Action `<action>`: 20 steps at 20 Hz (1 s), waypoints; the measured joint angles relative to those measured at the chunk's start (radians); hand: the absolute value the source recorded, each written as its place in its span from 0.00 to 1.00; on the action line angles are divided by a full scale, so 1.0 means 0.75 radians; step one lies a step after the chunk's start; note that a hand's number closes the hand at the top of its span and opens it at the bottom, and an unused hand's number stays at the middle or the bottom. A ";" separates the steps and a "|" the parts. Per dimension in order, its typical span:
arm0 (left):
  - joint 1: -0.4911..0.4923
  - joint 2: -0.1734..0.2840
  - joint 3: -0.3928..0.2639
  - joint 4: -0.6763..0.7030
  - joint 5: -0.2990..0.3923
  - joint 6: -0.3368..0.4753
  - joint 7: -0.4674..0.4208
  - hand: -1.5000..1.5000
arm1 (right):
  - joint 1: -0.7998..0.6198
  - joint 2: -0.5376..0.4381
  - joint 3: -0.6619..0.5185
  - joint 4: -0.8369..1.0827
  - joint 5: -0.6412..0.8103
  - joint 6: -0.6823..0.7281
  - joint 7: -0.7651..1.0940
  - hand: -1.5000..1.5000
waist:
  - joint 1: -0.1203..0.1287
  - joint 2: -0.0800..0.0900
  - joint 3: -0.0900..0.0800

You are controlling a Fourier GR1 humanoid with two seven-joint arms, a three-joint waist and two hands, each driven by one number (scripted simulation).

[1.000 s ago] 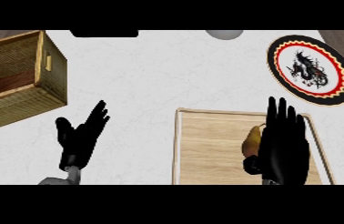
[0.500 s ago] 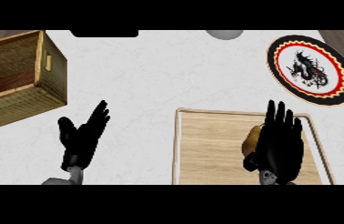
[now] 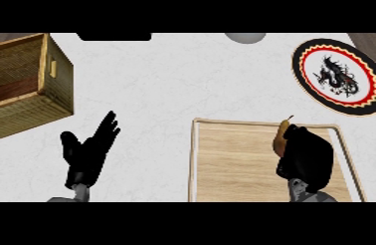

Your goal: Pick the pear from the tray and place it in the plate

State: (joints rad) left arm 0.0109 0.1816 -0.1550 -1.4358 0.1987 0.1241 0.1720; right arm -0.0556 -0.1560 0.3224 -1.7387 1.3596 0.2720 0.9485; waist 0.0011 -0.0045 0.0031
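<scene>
Right hand curled around pear over tray, lower right of frame.
We see the right hand (image 3: 305, 159) with fingers wrapped around the pear (image 3: 280, 138) above the wooden tray (image 3: 228, 164); the pear's long axis runs vertically, stem toward the frame's top. The left hand (image 3: 88, 152) rests spread, lower left.

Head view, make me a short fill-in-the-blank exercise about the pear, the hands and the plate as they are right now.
1. The right hand is curled round the ____, whose stem pokes out above the fingers.
2. The pear is over the wooden ____, not the plate.
3. The plate bears a black ____ in its middle.
4. The left hand is open over the counter, holding ____.

Missing words: pear; tray; dragon; nothing
</scene>
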 measured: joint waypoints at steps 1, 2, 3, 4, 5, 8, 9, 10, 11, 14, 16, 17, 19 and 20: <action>-0.017 -0.006 0.005 0.012 -0.004 -0.001 0.008 0.50 | -0.005 0.006 0.006 0.015 0.017 -0.002 -0.003 1.00 | 0.000 -0.001 0.000; -0.028 -0.006 0.012 0.026 -0.008 -0.007 0.007 0.50 | 0.010 -0.005 0.002 0.016 0.026 -0.014 -0.016 1.00 | 0.000 -0.003 -0.001; -0.010 -0.004 0.015 -0.003 -0.007 -0.013 0.016 0.50 | 0.014 -0.013 -0.005 0.009 0.031 -0.013 -0.022 1.00 | 0.000 -0.003 -0.001; -0.008 -0.013 0.007 -0.007 -0.019 -0.007 0.023 0.50 | 0.015 -0.009 0.008 0.005 0.054 -0.010 -0.019 1.00 | 0.000 -0.002 -0.001; -0.007 -0.019 0.002 -0.007 -0.027 -0.006 0.015 0.50 | -0.041 0.021 -0.015 0.052 0.054 -0.011 -0.009 1.00 | 0.003 0.000 -0.001; -0.024 -0.021 -0.012 -0.012 -0.027 -0.029 0.013 0.50 | -0.219 0.113 -0.116 0.208 0.010 -0.069 0.072 1.00 | 0.045 0.015 -0.001; -0.035 -0.021 -0.015 -0.012 -0.028 -0.034 0.011 0.50 | -0.276 0.131 -0.164 0.244 -0.015 -0.087 0.094 1.00 | 0.065 0.025 0.000; -0.044 -0.024 -0.022 -0.015 -0.028 -0.041 0.009 0.50 | -0.325 0.146 -0.214 0.277 -0.040 -0.109 0.114 1.00 | 0.083 0.036 0.002; -0.051 -0.025 -0.028 -0.017 -0.030 -0.045 0.008 0.50 | -0.378 0.158 -0.262 0.311 -0.054 -0.130 0.132 1.00 | 0.101 0.044 0.003; -0.072 -0.029 -0.046 -0.018 -0.038 -0.054 0.016 0.50 | -0.549 0.175 -0.377 0.402 -0.031 -0.222 0.162 1.00 | 0.140 0.058 0.003; -0.085 -0.031 -0.053 -0.017 -0.037 -0.061 0.023 0.50 | -0.655 0.164 -0.431 0.457 0.024 -0.295 0.168 1.00 | 0.158 0.064 0.002; -0.091 -0.030 -0.057 -0.016 -0.038 -0.065 0.027 0.50 | -0.704 0.156 -0.451 0.486 0.060 -0.331 0.172 1.00 | 0.165 0.066 0.001; -0.095 -0.026 -0.063 -0.017 -0.040 -0.074 0.034 0.50 | -0.796 0.139 -0.495 0.548 0.128 -0.394 0.182 1.00 | 0.178 0.068 -0.001; -0.098 -0.026 -0.062 -0.015 -0.040 -0.072 0.039 0.50 | -0.837 0.131 -0.517 0.575 0.162 -0.429 0.186 1.00 | 0.179 0.068 -0.001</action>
State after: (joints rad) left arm -0.0629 0.1622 -0.2013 -1.4471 0.1690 0.0698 0.2016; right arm -0.6834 -0.0581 -0.0651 -1.3074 1.4814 -0.0498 1.0883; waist 0.1353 0.0465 0.0025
